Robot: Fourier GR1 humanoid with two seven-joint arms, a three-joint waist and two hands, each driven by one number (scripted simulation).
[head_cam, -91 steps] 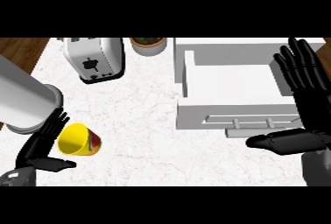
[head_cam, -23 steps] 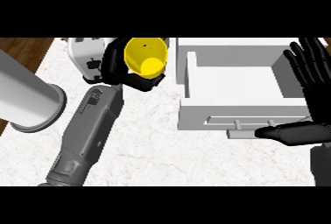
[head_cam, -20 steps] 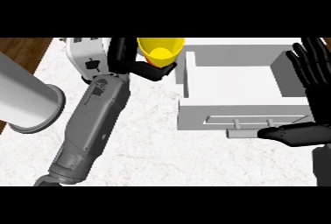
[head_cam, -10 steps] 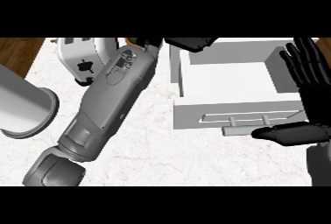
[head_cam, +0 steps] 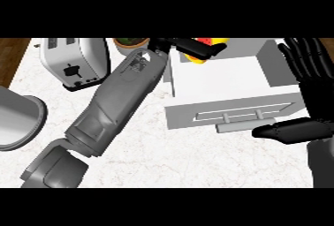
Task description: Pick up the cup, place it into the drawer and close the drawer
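Observation:
My left hand (head_cam: 186, 46) reaches across to the far edge of the open white drawer (head_cam: 228, 84) and is curled round the yellow cup (head_cam: 210, 47), of which only a yellow and red sliver shows past the fingers. The cup hangs over the drawer's back left part. The long grey left forearm (head_cam: 120, 103) lies slantwise over the counter. At the right edge my right hand (head_cam: 306, 88) rests open, fingers up, beside the drawer's right wall, thumb near the drawer front's handle (head_cam: 243, 127).
A white toaster (head_cam: 73, 59) stands at the back left. A small bowl-like pot (head_cam: 130, 43) sits behind the left wrist. A large grey cylinder (head_cam: 18, 118) is at the left edge. White marble counter (head_cam: 189, 159) stretches in front of the drawer.
The left arm has carried the cup from the counter's left, up and rightward, to above the drawer's back. The view has shifted slightly. The right hand has stayed where it was.

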